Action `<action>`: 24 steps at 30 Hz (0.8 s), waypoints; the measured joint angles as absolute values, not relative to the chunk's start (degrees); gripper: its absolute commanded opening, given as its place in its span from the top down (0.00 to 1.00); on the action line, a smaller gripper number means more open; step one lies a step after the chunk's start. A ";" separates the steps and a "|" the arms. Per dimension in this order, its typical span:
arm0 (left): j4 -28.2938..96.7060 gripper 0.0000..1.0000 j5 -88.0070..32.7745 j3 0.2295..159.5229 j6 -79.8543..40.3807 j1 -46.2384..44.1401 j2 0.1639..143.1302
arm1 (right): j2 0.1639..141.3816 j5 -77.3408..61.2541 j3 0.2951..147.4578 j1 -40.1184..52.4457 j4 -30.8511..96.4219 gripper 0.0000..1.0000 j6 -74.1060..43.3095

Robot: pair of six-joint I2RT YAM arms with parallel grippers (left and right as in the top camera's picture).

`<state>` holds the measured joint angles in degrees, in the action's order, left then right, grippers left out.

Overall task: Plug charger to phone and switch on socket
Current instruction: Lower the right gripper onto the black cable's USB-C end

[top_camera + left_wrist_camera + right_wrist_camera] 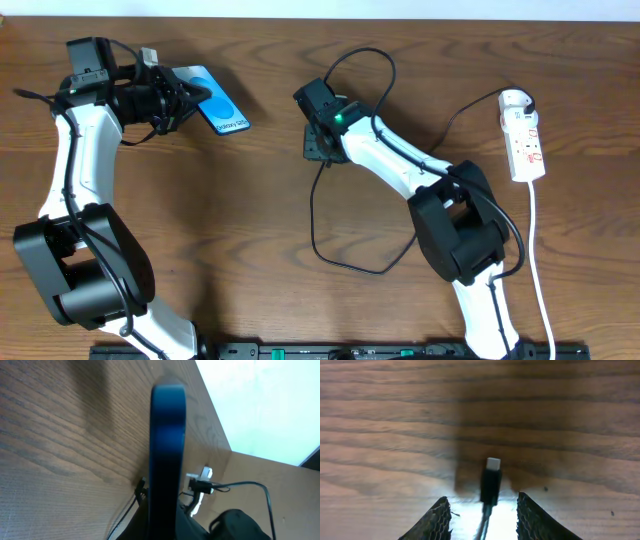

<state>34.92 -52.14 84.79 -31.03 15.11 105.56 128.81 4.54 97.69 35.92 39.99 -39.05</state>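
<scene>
Back left of the brown wooden table, a slim blue-screened smartphone; far right, a narrow white power strip.
Between them loops the thin black charger cable, its plug tip within the right gripper.

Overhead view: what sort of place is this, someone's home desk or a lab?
Most likely a robotics lab or test bench: a left arm and right arm work at a wooden table set with just a phone, a black charger cable and a white power strip.
</scene>
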 measured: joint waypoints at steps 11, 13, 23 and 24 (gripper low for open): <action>34.92 0.93 -52.14 84.79 -31.05 15.11 105.56 | 129.95 5.28 98.00 35.92 39.57 0.77 -40.38; 34.89 0.93 -52.16 84.79 -31.05 15.11 105.56 | 130.02 5.43 98.00 35.92 39.64 0.91 -40.56; 34.92 0.93 -52.14 84.79 -31.03 15.11 105.56 | 130.17 4.89 98.30 35.66 39.86 0.99 -39.86; 34.92 0.93 -52.14 84.79 -31.03 15.11 105.56 | 130.17 4.36 98.35 35.51 39.90 0.99 -38.81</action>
<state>34.92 -52.14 84.79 -31.03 15.11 105.56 130.17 4.36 98.35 35.51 39.90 -38.81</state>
